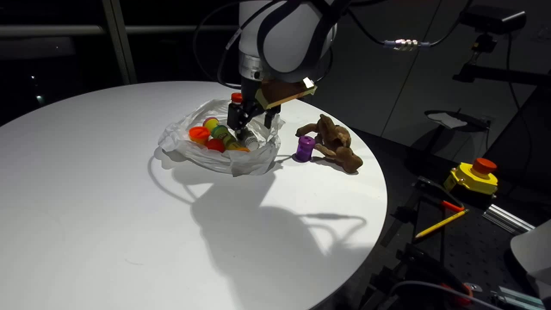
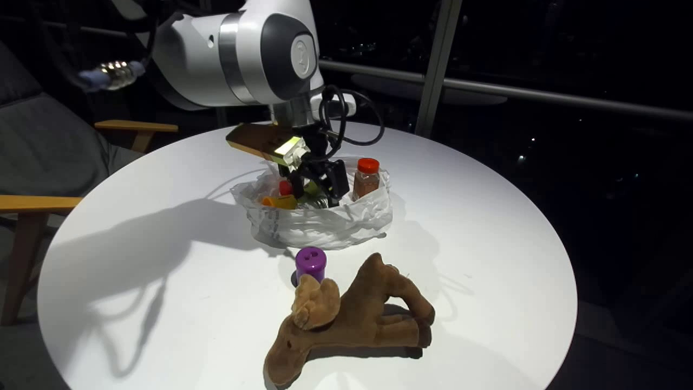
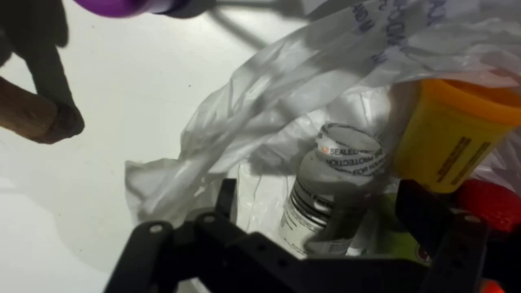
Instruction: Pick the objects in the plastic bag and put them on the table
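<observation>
The white plastic bag stands open on the round white table; it also shows in the other views. Inside it are a clear bottle with a printed label, a yellow tub with an orange rim, a green tub, orange-red tubs and a red-capped jar. My gripper points down into the bag, also in both exterior views. Its fingers are apart, one on each side of the clear bottle, with a gap at the left finger. The bottle leans.
A purple cylinder stands on the table beside the bag. A brown plush moose lies next to it. The red-capped jar stands upright close to the gripper. The table's round edge passes behind the plush. Cables hang from the arm.
</observation>
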